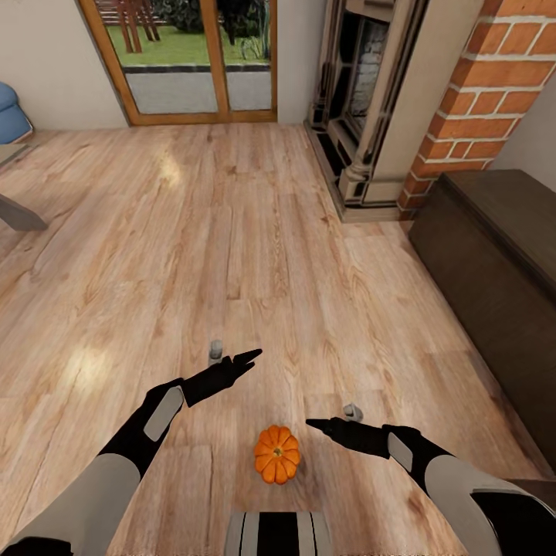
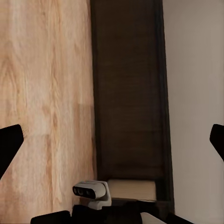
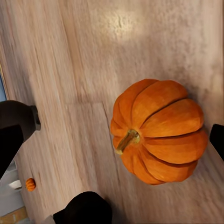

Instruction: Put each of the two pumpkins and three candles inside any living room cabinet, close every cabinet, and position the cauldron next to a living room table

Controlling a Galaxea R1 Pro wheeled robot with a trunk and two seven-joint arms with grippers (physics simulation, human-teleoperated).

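Two pumpkins [image 3: 158, 130] [image 3: 30, 184], one cabinet [image 1: 494, 255].

A pumpkin [image 1: 276, 454] sits on the floor [image 1: 232, 247] at lower centre; the cabinet [image 1: 494, 270] runs along the right edge, the fireplace [image 1: 363, 100] at upper right.

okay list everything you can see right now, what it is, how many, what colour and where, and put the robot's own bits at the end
pumpkin: one, orange, on the floor between both claws
second pumpkin: one, orange, far off on the floor
cabinet: one, dark brown, along the right wall, closed as far as it shows
fireplace: one, beige, beside a red brick column
glass door: wood-framed, in the far wall
floor: light wood planks
left claw: black, open, above the floor
right claw: black, open, beside the pumpkin
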